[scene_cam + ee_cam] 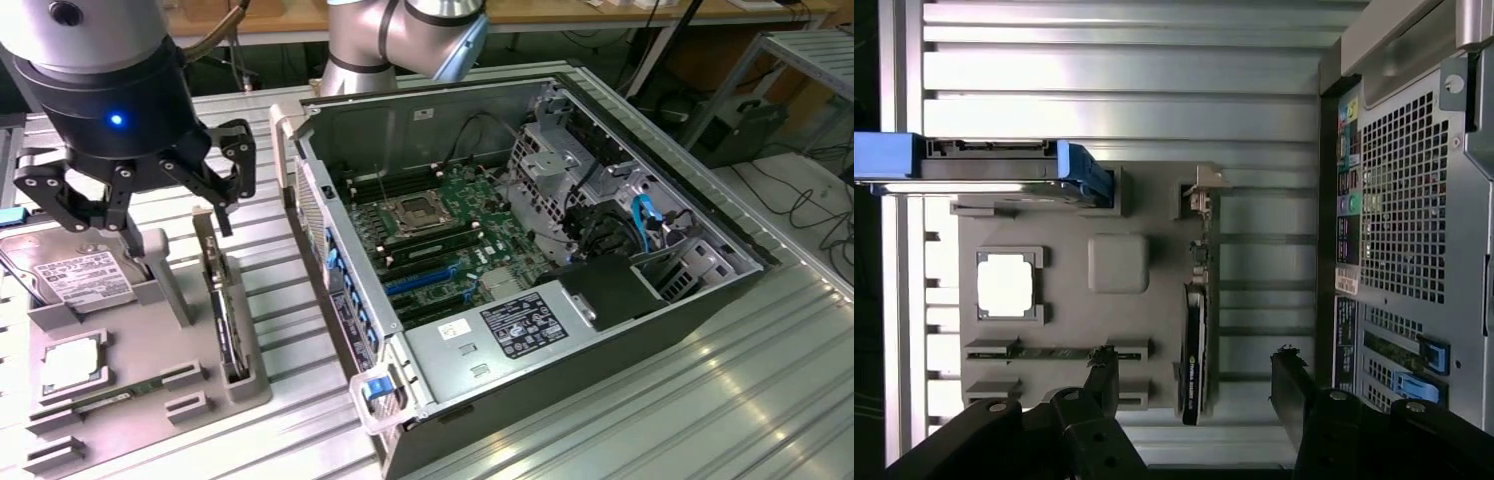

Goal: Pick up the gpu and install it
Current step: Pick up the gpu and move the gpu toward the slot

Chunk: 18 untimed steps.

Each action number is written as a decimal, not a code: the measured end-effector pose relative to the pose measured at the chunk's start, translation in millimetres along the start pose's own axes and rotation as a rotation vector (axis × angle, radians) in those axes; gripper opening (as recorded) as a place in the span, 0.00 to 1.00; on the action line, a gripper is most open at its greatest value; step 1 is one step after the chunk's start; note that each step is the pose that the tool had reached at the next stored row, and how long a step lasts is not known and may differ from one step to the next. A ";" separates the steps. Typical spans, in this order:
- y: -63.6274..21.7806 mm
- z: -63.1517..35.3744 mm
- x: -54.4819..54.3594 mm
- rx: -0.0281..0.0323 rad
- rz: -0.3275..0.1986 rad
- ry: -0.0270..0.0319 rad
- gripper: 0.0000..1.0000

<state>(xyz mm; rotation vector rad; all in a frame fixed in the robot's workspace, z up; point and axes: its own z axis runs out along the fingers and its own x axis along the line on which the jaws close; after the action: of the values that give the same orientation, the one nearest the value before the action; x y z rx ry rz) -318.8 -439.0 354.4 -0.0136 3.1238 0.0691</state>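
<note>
- Grey parts tray [134, 335], at the exterior view's left: hard drive [80, 275] with a white label, print unreadable; processor chip [74, 365]; memory stick [114, 395].
- gpu [220, 300] stands on edge in the tray's slot on the side nearest the case.
- Gripper [147, 215] hangs above the tray, jaws spread wide, empty.
- Right of the tray: open computer case [354, 140] holding motherboard [441, 230] and power supply [467, 350], its label unreadable.

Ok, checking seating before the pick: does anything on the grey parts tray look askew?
Nothing stands out. The thin black gpu card stands on edge in its slot in the grey tray, and the silver hard drive rests in its cradle.
</note>
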 end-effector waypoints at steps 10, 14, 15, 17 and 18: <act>-0.2 4.5 0.1 0.0033 0.000 0.0001 0.72; -0.3 6.6 0.1 0.0035 0.000 0.0007 0.72; -0.3 7.5 0.2 0.0034 0.000 0.0016 0.72; -0.7 9.5 0.1 0.0034 0.000 0.0063 0.72; -0.9 10.5 0.1 0.0033 0.000 0.0106 0.72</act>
<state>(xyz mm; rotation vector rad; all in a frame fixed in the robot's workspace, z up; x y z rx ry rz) -318.8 -439.5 343.8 -0.0135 3.1345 0.0641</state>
